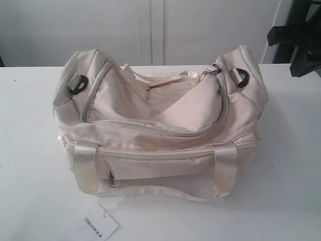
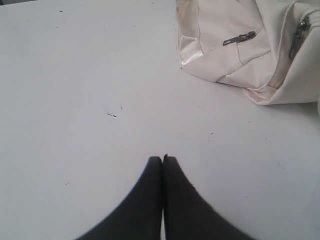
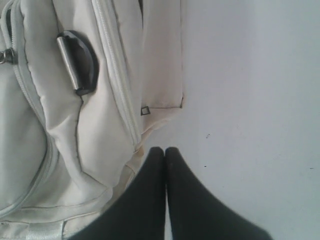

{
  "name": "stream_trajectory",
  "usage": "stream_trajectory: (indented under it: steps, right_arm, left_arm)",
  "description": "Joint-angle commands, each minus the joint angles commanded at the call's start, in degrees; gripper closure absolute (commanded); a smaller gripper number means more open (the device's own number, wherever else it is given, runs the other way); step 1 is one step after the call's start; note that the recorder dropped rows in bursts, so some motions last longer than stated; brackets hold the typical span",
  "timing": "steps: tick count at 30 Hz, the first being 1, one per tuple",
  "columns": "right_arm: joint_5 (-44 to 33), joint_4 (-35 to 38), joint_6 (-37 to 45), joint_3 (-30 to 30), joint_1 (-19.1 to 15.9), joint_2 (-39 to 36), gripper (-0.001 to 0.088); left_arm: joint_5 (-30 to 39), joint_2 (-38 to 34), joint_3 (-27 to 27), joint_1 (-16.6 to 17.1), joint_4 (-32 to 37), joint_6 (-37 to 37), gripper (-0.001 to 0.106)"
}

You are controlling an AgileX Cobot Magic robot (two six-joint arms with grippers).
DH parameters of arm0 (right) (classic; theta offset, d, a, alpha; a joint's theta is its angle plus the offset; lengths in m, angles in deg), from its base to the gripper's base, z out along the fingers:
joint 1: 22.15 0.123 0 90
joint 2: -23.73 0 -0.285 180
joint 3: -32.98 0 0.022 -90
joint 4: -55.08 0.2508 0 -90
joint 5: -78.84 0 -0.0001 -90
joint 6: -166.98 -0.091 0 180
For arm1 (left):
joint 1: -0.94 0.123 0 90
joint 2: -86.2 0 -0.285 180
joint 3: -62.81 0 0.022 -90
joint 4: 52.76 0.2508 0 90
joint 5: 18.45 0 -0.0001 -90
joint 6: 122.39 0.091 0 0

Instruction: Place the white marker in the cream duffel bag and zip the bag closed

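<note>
On the white counter (image 2: 75,75), left tool (image 2: 162,160) hangs over a bare patch, tips pressed together, pinching nothing. One corner of the cream duffel bag (image 1: 160,125) is well apart from it. Right tool (image 3: 165,151) also pressed together and empty, tips just beside the bag's end panel, near black end ring (image 3: 82,62); contact unclear. Bag sits mid-counter, slumped. Front handle (image 1: 84,168) droops onto the counter, TONLION tag (image 1: 100,227) lies in front. Can't tell if the top zipper is fully shut. Dark rig part (image 1: 301,35) at far right.
</note>
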Motion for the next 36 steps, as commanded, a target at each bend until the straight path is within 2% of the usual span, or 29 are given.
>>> stream_trajectory:
  steps: [36]
  right_arm:
    - [0.6,0.0,0.0,0.0,0.0,0.0,0.0868]
  left_arm:
    - [0.0,0.0,0.0,0.0,1.2,-0.4,0.105]
